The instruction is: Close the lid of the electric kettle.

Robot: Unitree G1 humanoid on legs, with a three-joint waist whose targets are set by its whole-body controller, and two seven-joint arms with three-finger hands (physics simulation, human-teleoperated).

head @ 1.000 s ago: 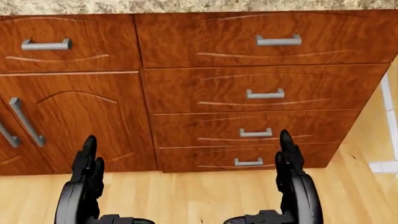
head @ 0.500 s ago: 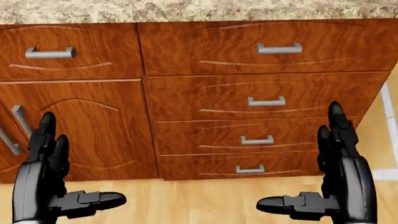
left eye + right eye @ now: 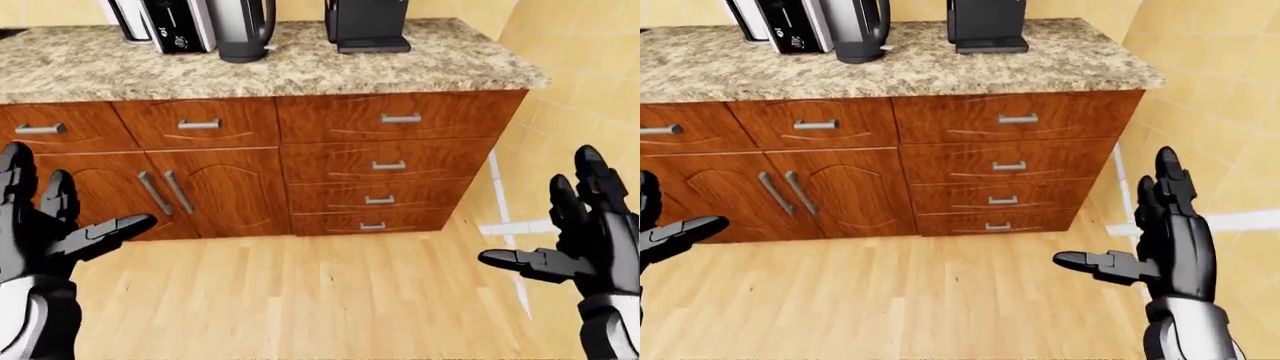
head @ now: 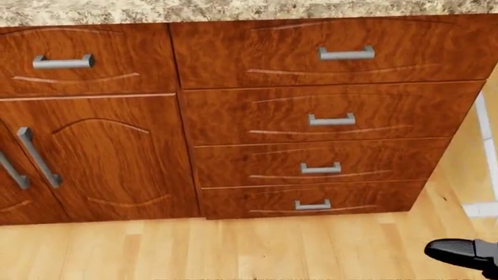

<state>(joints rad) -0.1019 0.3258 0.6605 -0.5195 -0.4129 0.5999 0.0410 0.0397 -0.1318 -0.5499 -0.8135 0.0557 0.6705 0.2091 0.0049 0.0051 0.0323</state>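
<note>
The electric kettle (image 3: 244, 31), dark with a silver body and a black handle, stands on the granite counter (image 3: 300, 71) at the top of the left-eye view. The picture's top edge cuts off its lid. Both hands hang far below it over the floor, apart from everything. My left hand (image 3: 75, 199) is open at the left edge with its thumb pointing right. At the right edge my right hand (image 3: 1115, 210) is open too, fingers up and thumb pointing left. The head view shows only the right thumb tip (image 4: 459, 251).
A silver and black appliance (image 3: 170, 22) stands left of the kettle and a black coffee machine (image 3: 365, 26) to its right. Wooden drawers (image 4: 331, 116) and cabinet doors (image 3: 160, 191) sit under the counter. The wood floor (image 3: 300, 292) lies below, with a tiled wall (image 3: 580, 90) at the right.
In the head view both hands have moved outward and out of the picture; only the right thumb tip remains at the bottom right. The view itself shifted slightly.
</note>
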